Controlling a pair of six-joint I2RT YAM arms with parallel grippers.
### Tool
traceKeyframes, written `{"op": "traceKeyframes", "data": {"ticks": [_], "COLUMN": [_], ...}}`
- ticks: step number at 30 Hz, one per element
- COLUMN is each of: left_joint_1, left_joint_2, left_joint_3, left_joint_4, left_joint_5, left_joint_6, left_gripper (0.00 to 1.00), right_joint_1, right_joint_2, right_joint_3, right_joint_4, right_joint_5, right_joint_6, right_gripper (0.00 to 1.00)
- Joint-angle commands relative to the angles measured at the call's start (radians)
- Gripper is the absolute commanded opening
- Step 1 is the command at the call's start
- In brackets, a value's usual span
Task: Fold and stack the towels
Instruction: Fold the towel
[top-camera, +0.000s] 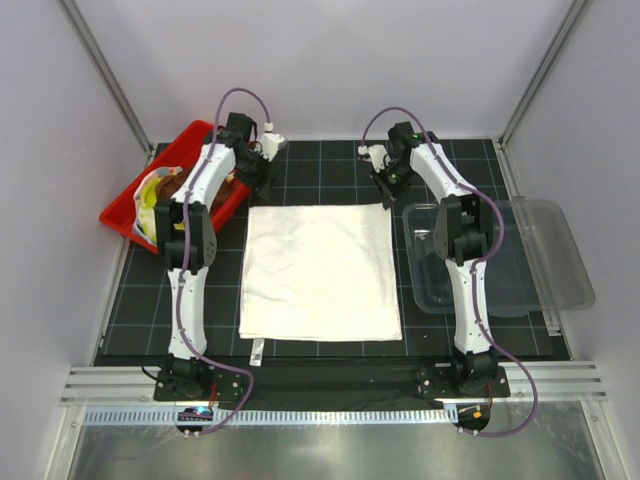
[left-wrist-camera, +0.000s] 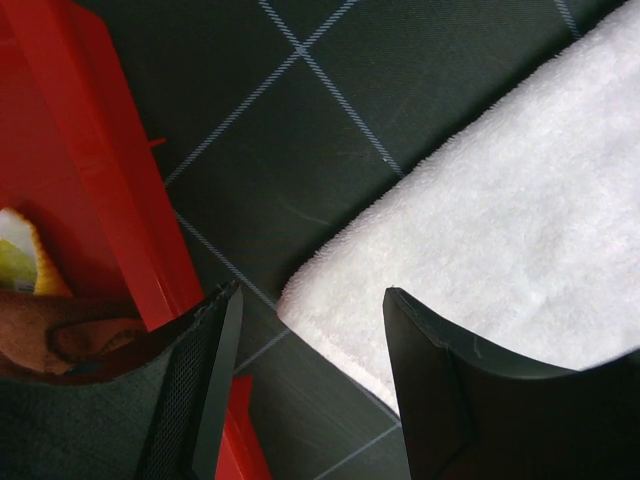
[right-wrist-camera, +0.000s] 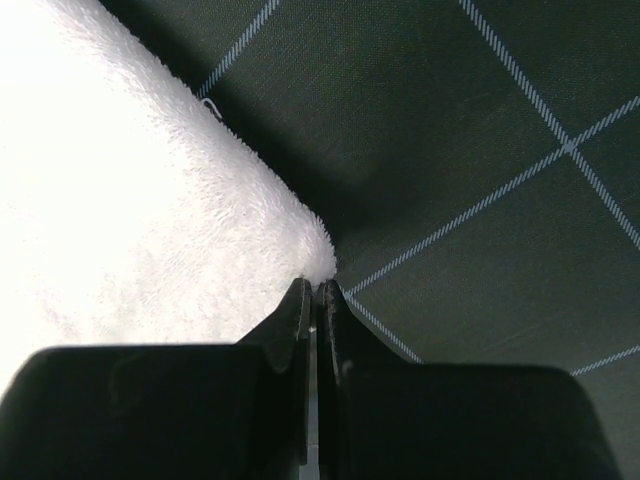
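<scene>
The large white towel (top-camera: 320, 272) lies spread flat and faintly rumpled at the centre, with a brown towel (left-wrist-camera: 70, 325) and a yellow-green towel (left-wrist-camera: 18, 264) bunched together at its ten o'clock.

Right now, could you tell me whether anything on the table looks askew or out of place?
The red tray sits askew at the far-left corner, partly off the black mat, with towels heaped in it. The clear bin overhangs the mat's right edge. The white towel lies flat, mildly wrinkled.
</scene>
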Motion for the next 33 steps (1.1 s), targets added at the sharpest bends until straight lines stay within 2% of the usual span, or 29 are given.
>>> {"op": "traceKeyframes", "data": {"ticks": [1, 6, 13, 19, 21, 25, 33], "left_joint_1": [-0.001, -0.010, -0.036, -0.068, -0.071, -0.080, -0.116], "left_joint_2": [0.049, 0.107, 0.129, 0.144, 0.156, 0.162, 0.093], "left_joint_3": [0.066, 0.131, 0.134, 0.134, 0.155, 0.203, 0.131], "left_joint_4": [0.002, -0.047, -0.055, -0.049, -0.057, -0.109, -0.051], "left_joint_5": [-0.053, -0.092, -0.135, -0.256, -0.254, -0.162, -0.283], "left_joint_6": [0.030, 0.058, 0.081, 0.125, 0.130, 0.124, 0.154], "left_gripper": [0.62, 0.61, 0.58, 0.56, 0.56, 0.51, 0.47], "right_joint_1": [-0.010, -0.021, -0.029, -0.030, -0.030, -0.030, -0.030], "right_joint_2": [-0.093, -0.102, -0.099, -0.107, -0.109, -0.115, -0.129], "right_joint_3": [-0.026, -0.039, -0.043, -0.056, -0.056, -0.057, -0.062], "right_joint_4": [0.052, 0.058, 0.083, 0.093, 0.095, 0.096, 0.096], "right_joint_5": [0.018, 0.013, 0.019, 0.021, 0.019, 0.019, 0.035], "right_joint_6": [-0.046, -0.065, -0.077, -0.082, -0.079, -0.074, -0.071], "right_gripper": [0.01, 0.01, 0.01, 0.01, 0.01, 0.01, 0.01]}}
